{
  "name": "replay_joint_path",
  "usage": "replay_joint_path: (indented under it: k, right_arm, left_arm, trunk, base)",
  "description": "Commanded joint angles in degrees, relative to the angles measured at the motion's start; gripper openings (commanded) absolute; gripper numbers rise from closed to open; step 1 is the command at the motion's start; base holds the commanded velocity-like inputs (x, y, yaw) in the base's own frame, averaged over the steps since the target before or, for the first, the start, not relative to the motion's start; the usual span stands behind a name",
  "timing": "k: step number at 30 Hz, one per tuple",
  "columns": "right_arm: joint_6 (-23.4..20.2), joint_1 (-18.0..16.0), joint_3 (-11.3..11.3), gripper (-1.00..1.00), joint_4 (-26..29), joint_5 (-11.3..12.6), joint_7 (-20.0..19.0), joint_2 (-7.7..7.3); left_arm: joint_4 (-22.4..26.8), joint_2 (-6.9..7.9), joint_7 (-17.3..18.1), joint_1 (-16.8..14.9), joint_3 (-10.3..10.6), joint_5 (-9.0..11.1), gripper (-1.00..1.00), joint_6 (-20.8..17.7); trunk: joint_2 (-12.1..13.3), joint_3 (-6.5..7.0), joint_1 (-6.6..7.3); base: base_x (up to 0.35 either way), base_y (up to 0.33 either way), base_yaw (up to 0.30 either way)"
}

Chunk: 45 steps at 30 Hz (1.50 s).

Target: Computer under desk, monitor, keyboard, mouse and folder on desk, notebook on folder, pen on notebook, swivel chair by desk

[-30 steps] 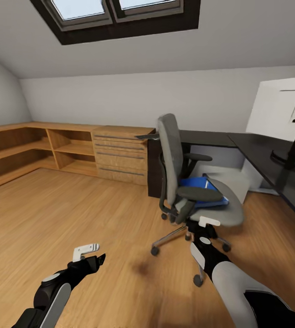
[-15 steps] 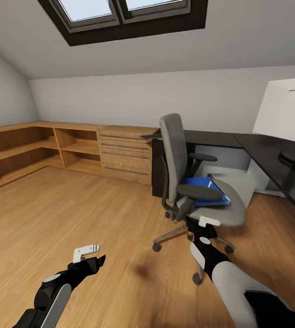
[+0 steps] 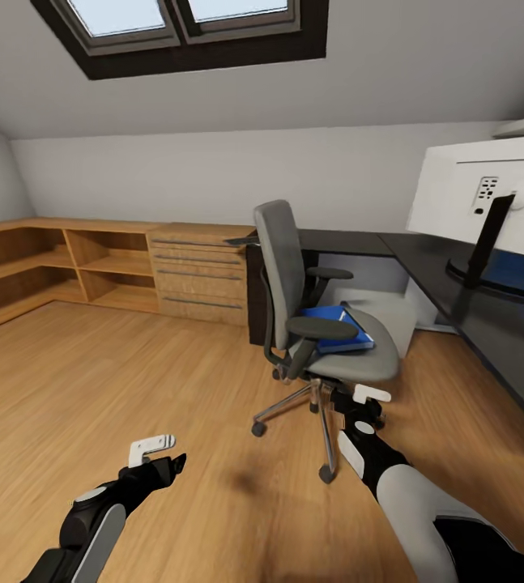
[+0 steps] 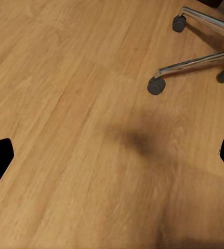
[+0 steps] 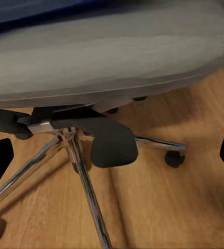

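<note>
One swivel chair (image 3: 318, 324) with two black armrests (image 3: 321, 327) and a chrome star base, four of its casters (image 3: 257, 429) countable in the head view. One blue folder (image 3: 334, 328) on the seat. One desk (image 3: 488, 324), one monitor (image 3: 488, 202). One wooden drawer chest (image 3: 201, 274) with four drawers. Two skylight panes (image 3: 189, 16). Two robot arms, one tool each: left tool (image 3: 164, 453), right tool (image 3: 365, 402).

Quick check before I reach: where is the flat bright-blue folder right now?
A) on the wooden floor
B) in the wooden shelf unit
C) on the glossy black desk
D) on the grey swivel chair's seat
D: the bright-blue folder lies on the grey padded swivel chair seat, behind its black armrest.
</note>
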<state>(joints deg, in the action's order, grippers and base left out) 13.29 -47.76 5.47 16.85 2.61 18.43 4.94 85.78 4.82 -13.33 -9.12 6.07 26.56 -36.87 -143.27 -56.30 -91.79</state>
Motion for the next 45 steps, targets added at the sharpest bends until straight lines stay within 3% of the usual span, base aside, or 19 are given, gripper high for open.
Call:
replay_joint_path:
  k: [1, 3, 6, 7, 13, 14, 18, 22, 28, 45]
  right_arm:
    - [0.4, -0.1, 0.3, 1.00, -0.1, 0.3, -0.1, 0.06]
    - [0.4, -0.1, 0.4, 1.00, -0.1, 0.7, -0.1, -0.02]
    - [0.4, -0.1, 0.5, 1.00, -0.1, 2.5, -0.2, -0.20]
    - [0.4, -0.1, 0.5, 1.00, 0.0, 4.4, -0.2, -0.31]
    - [0.4, -0.1, 0.3, 1.00, 0.0, 11.0, -0.4, -0.49]
    - [0.4, -0.1, 0.3, 1.00, -0.1, 12.7, -0.4, -0.49]
    - [0.3, -0.1, 0.4, 1.00, 0.0, 13.4, -0.3, -0.46]
    - [0.2, -0.1, 0.4, 1.00, 0.0, 13.7, -0.3, -0.46]
    - [0.2, -0.1, 0.4, 1.00, 0.1, 19.2, -0.2, -0.34]
    - [0.4, -0.1, 0.2, 1.00, 0.4, 19.8, -0.2, -0.10]
  left_arm:
    - [0.1, 0.07, -0.6, 0.0, 0.0, 0.6, 1.00, -0.2]
    - [0.1, 0.09, -0.5, 0.0, -2.1, 0.6, 1.00, -0.1]
    - [0.2, 0.09, -0.5, 0.0, -3.0, 0.7, 1.00, -0.1]
    - [0.2, 0.09, -0.5, 0.0, -3.4, 0.7, 1.00, -0.1]
    - [0.3, 0.10, -0.5, 0.0, -3.9, 0.7, 1.00, -0.1]
    - [0.3, 0.10, -0.5, 0.0, -5.1, 0.7, 1.00, -0.2]
    - [0.4, 0.04, -0.3, 0.0, -8.1, 0.9, 1.00, -0.2]
    - [0.4, 0.02, -0.3, 0.0, -9.0, 0.9, 1.00, -0.2]
    - [0.5, 0.01, -0.2, 0.0, -9.6, 0.9, 1.00, -0.2]
    - [0.7, 0.01, -0.3, 0.0, -9.5, 0.8, 1.00, -0.1]
  trunk:
    - [0.0, -0.06, 0.01]
    - [0.0, -0.06, 0.01]
    - [0.0, -0.06, 0.01]
    - [0.0, -0.06, 0.01]
    - [0.0, -0.06, 0.01]
    - [0.0, -0.06, 0.01]
    - [0.0, -0.06, 0.01]
    - [0.0, -0.06, 0.01]
    - [0.0, -0.06, 0.01]
    - [0.0, -0.06, 0.01]
  base:
    - [-0.005, 0.000, -0.259]
    - [-0.002, 0.000, -0.261]
    - [-0.001, 0.000, -0.262]
    - [-0.001, 0.000, -0.262]
    - [0.000, 0.000, -0.262]
    - [0.000, 0.000, -0.263]
    - [0.000, 0.000, -0.263]
    - [0.000, 0.000, -0.263]
    - [0.000, 0.000, -0.207]
    - [0.000, 0.000, -0.011]
